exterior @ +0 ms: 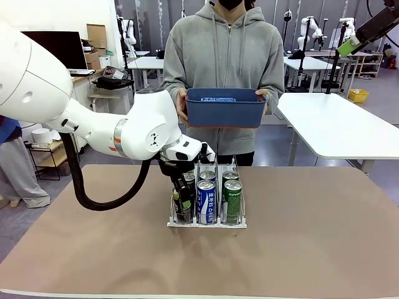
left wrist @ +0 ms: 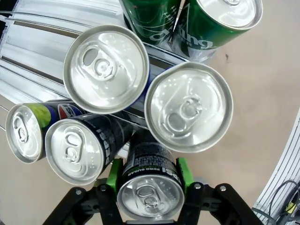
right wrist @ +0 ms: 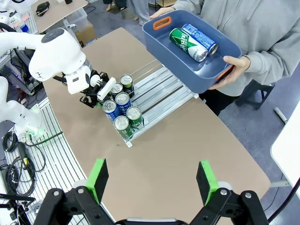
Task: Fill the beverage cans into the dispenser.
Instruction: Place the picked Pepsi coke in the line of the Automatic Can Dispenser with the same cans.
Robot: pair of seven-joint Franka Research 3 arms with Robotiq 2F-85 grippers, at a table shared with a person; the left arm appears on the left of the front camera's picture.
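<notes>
The dispenser (exterior: 206, 223) stands mid-table with several beverage cans in its lanes: a blue-and-white one (exterior: 206, 200) in the middle, a green one (exterior: 232, 198) on the right. My left gripper (exterior: 182, 194) reaches down into the left lane. In the left wrist view its green pads (left wrist: 114, 174) hug the sides of an upright black can (left wrist: 150, 190), with other cans (left wrist: 106, 69) packed close ahead. My right gripper (right wrist: 152, 180) hovers high above the table, open and holding nothing. Off to its left lie the dispenser (right wrist: 161, 91) and the left gripper (right wrist: 93, 96).
A person at the far side holds a blue bin (exterior: 224, 111) in both hands. In the right wrist view the bin (right wrist: 187, 70) holds a green can (right wrist: 187, 44) and a blue-and-white can (right wrist: 200, 37). Bare brown tabletop surrounds the dispenser.
</notes>
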